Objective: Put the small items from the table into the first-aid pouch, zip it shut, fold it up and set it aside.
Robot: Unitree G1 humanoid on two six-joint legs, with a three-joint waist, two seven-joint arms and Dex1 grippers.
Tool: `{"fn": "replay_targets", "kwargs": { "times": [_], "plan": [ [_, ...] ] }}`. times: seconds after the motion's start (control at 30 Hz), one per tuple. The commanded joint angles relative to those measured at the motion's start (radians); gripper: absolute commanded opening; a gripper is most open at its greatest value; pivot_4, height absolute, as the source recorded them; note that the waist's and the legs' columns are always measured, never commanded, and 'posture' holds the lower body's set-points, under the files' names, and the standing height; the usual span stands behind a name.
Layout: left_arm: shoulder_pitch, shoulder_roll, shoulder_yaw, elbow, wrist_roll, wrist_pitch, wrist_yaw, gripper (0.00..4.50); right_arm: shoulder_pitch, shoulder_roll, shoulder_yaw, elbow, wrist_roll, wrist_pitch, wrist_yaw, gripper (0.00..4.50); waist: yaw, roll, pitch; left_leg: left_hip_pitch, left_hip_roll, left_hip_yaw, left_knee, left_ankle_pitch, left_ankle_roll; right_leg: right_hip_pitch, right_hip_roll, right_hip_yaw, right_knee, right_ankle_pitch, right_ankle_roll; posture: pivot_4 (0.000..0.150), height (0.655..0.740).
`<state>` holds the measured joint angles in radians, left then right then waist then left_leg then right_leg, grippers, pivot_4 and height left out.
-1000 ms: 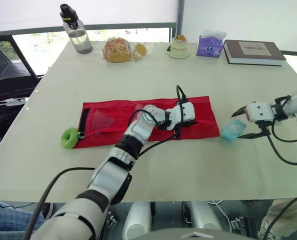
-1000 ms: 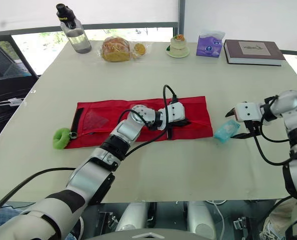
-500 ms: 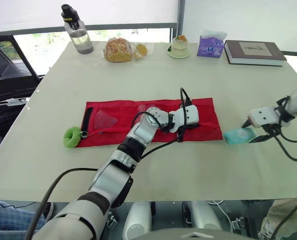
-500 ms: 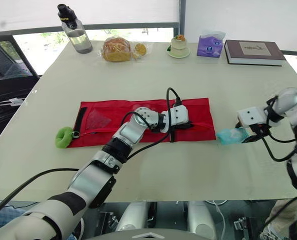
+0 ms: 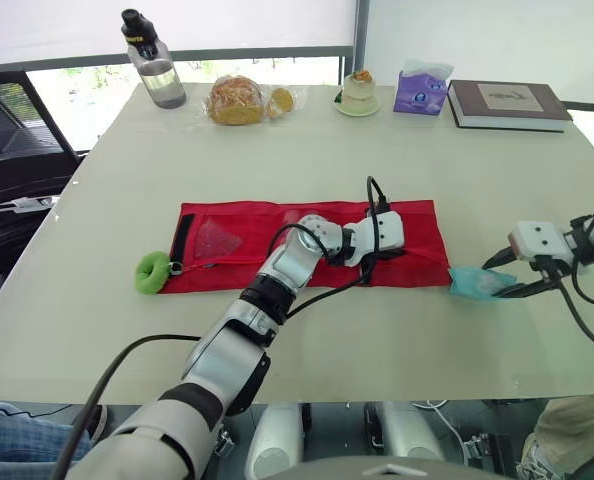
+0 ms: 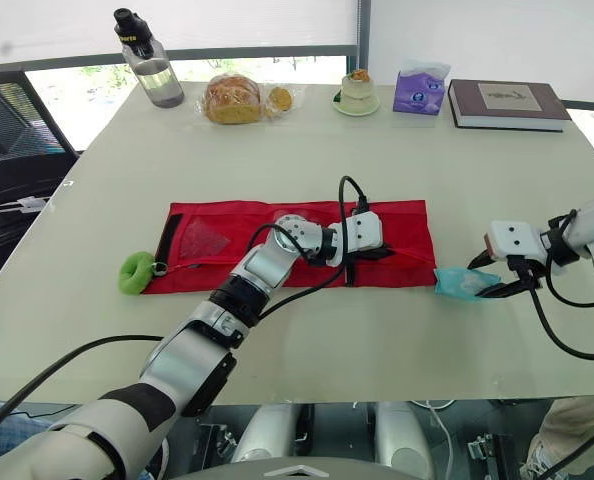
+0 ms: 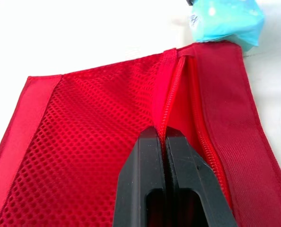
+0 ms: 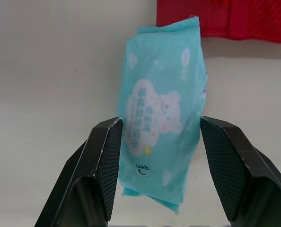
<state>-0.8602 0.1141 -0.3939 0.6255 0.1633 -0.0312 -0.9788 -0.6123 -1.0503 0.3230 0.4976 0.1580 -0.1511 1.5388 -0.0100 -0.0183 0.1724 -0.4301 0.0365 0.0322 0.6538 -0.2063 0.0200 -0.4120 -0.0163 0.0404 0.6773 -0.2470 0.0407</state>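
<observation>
The red fabric first-aid pouch (image 5: 417, 225) lies unfolded and flat across the middle of the pale surface (image 5: 377, 150). The left claw (image 7: 163, 135) has its two black fingers pressed together, apparently pinching the zip edge of the mesh pocket near the pouch's right end. The soft teal plastic tissue packet (image 5: 472, 283) rests on the surface just beside that same end. The right claw (image 8: 160, 125) has its fingers apart, one on each long side of the packet's near end.

The packet looks light, squashy and slick, so it would likely crumple and could squirt out if squeezed hard. A moderate grip across its narrow width, near the middle, seems best. The pouch is limp cloth and will bunch or slide unless it is held taut at the zip.

Compared with a second ago, the pouch and its green ring (image 5: 154, 272) sit slightly further to the robot's right. The right claw has moved level to straddle the packet, which lies flatter.
</observation>
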Motion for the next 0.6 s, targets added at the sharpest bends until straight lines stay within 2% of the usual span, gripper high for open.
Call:
{"fn": "replay_targets", "kwargs": {
  "times": [0.03, 0.17, 0.27, 0.33, 0.4, 0.6],
  "plan": [
    [-0.012, -0.003, 0.008, -0.007, -0.015, -0.016, 0.001, 0.00, 0.068, -0.024, -0.088, -0.120, 0.023, 0.081, -0.044, 2.75, -0.001, 0.000, 0.000, 0.000, 0.000, 0.000, 0.000, 0.000, 0.000, 0.000, 0.000, 0.000, 0.000, 0.000, 0.000, 0.150, 0.7400],
    [-0.009, -0.001, 0.007, -0.009, -0.016, -0.015, -0.003, 0.00, 0.148, -0.030, -0.152, -0.231, 0.040, 0.159, -0.079, 2.75, -0.004, 0.000, 0.000, 0.001, 0.000, 0.000, 0.000, 0.000, 0.000, 0.000, 0.000, 0.000, 0.001, 0.000, 0.000, 0.150, 0.7400],
    [-0.010, 0.001, 0.006, -0.005, -0.017, -0.018, -0.006, 0.00, 0.191, -0.033, -0.201, -0.282, 0.042, 0.197, -0.109, 1.85, -0.003, 0.000, 0.000, 0.000, 0.000, 0.000, 0.000, 0.000, 0.000, 0.000, 0.001, 0.000, 0.000, 0.000, 0.000, 0.150, 0.7400],
    [-0.014, 0.001, 0.008, 0.006, -0.017, -0.022, -0.007, 0.00, 0.213, -0.034, -0.230, -0.297, 0.038, 0.204, -0.129, 0.85, -0.002, 0.000, 0.000, 0.000, 0.000, 0.000, 0.000, 0.000, 0.000, 0.000, 0.001, 0.000, 0.000, 0.000, 0.000, 0.150, 0.7400],
    [-0.018, 0.001, 0.010, 0.014, -0.017, -0.026, -0.007, 0.00, 0.236, -0.040, -0.250, -0.311, 0.037, 0.217, -0.139, 0.09, -0.002, 0.000, 0.000, 0.000, 0.000, 0.000, 0.000, 0.000, 0.000, 0.000, 0.001, 0.000, 0.000, 0.000, 0.000, 0.150, 0.7400],
    [-0.028, -0.003, 0.029, 0.024, -0.037, -0.015, -0.005, 0.00, 0.344, -0.038, -0.371, -0.457, 0.128, 0.359, -0.200, 0.04, -0.002, 0.000, 0.000, 0.000, 0.000, -0.001, 0.000, 0.000, 0.000, 0.000, 0.001, -0.001, 0.000, 0.000, 0.000, 0.150, 0.7400]
  ]
}}
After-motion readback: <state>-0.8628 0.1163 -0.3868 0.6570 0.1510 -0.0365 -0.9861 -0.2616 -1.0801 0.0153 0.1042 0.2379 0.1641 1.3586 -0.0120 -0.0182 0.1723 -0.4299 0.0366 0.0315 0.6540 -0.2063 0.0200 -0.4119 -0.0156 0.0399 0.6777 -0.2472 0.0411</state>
